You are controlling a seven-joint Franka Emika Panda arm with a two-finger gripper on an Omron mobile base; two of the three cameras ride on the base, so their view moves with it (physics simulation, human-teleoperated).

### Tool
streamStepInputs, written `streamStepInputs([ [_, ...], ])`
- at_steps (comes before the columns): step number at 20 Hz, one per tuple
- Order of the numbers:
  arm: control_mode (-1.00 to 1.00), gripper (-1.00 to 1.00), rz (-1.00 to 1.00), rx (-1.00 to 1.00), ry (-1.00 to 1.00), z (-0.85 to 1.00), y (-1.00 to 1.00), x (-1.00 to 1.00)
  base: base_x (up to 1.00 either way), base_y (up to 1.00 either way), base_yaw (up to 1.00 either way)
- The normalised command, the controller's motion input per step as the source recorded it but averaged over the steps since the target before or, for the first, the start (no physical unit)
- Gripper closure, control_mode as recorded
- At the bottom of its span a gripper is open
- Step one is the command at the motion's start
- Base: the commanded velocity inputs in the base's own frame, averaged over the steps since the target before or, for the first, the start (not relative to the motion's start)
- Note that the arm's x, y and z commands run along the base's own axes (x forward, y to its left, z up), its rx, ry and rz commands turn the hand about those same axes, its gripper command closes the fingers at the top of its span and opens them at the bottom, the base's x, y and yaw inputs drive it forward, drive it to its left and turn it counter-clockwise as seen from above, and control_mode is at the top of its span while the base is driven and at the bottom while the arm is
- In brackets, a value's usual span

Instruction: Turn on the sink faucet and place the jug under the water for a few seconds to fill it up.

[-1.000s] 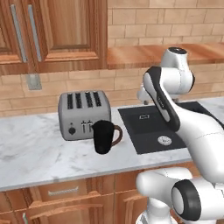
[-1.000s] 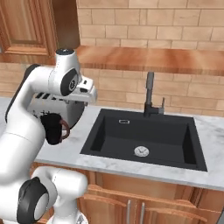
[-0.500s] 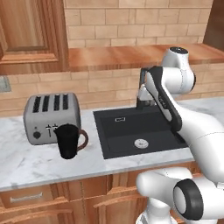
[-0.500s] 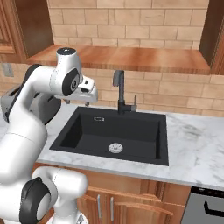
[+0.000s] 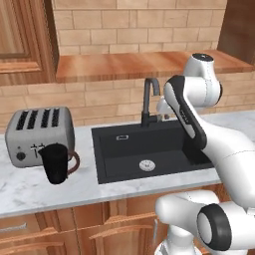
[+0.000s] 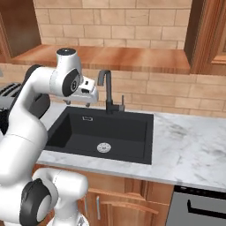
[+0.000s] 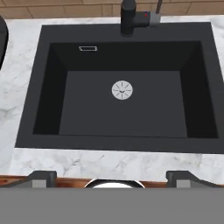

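Claw: I see my gripper [image 7: 111,176] held above the sink's front edge, its 2 fingertips [image 7: 41,176] spread wide with nothing between them.
Sink: the sink [image 5: 117,152] is a black basin in the white marble counter [image 6: 190,145]; its round silver drain [image 7: 122,89] sits mid-floor.
Faucet: the sink faucet [image 5: 149,99] stands at the back rim, spout arched over the basin, with a small side lever [image 7: 158,8].
Jug: the jug [image 5: 56,163] stands upright on the counter left of the sink, just in front of the silver toaster [image 5: 37,132], brown handle toward the basin.
Arm: my elbow hangs over the basin's right side in the left base view.
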Motion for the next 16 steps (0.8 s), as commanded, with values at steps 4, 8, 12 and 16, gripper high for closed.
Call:
streamStepInputs([
  [4,1.00,-1.00,0.00,0.00,0.00,0.00,0.00,0.00,0.02,-0.51,0.00],
  [8,1.00,-1.00,0.00,0.00,0.00,0.00,0.00,0.00,0.03,-0.36,0.00],
  [12,1.00,-1.00,0.00,0.00,0.00,0.00,0.00,0.00,0.00,-0.01,0.00],
  [16,1.00,-1.00,0.00,0.00,0.00,0.00,0.00,0.00,0.00,0.00,0.00],
])
